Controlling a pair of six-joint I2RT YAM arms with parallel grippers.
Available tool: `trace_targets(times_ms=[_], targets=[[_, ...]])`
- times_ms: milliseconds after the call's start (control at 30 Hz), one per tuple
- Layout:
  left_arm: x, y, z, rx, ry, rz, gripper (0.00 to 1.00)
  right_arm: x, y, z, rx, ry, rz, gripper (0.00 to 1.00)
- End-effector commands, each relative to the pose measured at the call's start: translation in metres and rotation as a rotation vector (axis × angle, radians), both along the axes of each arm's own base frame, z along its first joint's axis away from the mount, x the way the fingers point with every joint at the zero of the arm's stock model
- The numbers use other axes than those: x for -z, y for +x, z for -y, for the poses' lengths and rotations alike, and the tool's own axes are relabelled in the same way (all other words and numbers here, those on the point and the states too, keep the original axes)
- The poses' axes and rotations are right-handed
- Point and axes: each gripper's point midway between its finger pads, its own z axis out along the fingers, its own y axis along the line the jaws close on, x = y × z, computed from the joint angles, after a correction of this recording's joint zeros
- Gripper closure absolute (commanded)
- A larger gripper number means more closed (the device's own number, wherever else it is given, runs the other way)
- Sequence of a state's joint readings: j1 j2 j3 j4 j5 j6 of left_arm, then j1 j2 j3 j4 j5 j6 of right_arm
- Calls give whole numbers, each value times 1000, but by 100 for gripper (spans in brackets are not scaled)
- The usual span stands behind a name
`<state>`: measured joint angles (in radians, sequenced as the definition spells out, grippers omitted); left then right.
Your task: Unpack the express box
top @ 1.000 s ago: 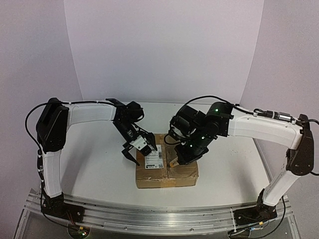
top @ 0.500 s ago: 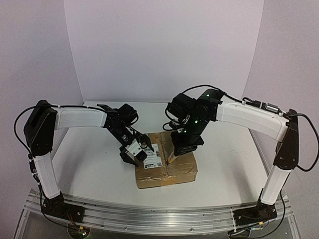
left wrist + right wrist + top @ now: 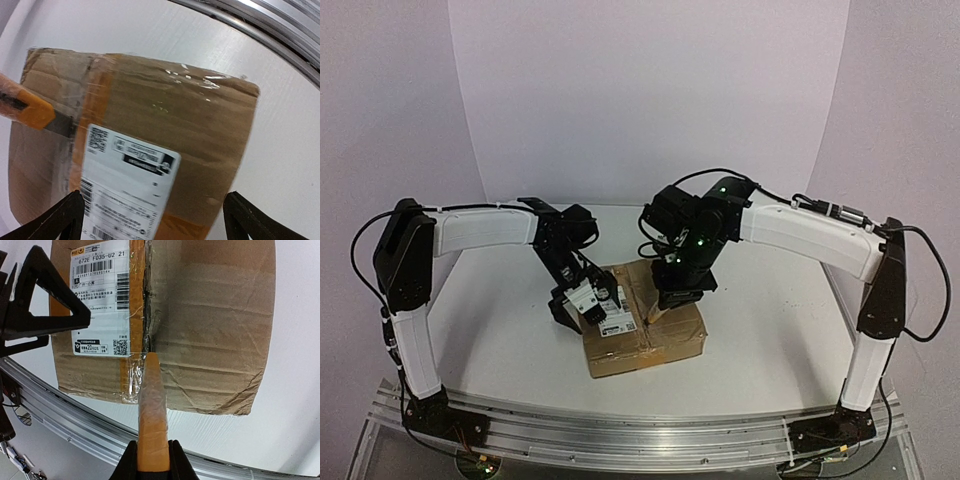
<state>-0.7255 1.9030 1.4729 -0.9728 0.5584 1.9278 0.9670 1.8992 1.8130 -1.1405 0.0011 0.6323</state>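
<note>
The express box (image 3: 645,335) is plain brown corrugated cardboard, matt and pretty creased. The clear tape (image 3: 200,80) over the seam is glossy and wrinkly and throws little glints. The label (image 3: 102,300) is smooth white printed paper. The utility knife (image 3: 151,415) has an orange plastic body with a dull grey metal blade (image 3: 62,125). The desk (image 3: 510,340) looks smooth, white and matt, and the rail (image 3: 65,405) is brushed bare metal. The left gripper (image 3: 152,200) has fingers (image 3: 60,220) of flat black plastic.
</note>
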Motion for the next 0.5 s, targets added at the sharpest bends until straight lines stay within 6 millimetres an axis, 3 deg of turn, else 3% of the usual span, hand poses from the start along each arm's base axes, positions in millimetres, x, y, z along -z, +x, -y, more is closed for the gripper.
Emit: trace_targets(times_ms=[0,133,300,467], targets=[[0,-23,-40,86,145,-55,1,9,12,13,17,-90,38,100],[-6,-18,-41,51,128,-56,0,7,14,10,1,-88,51,100],[11,-1,-3,-44,-35,21,0,6,15,6,-4,-75,45,100],[36,9,14,-157,-70,24,2,-8,14,-8,-2,-30,63,100]])
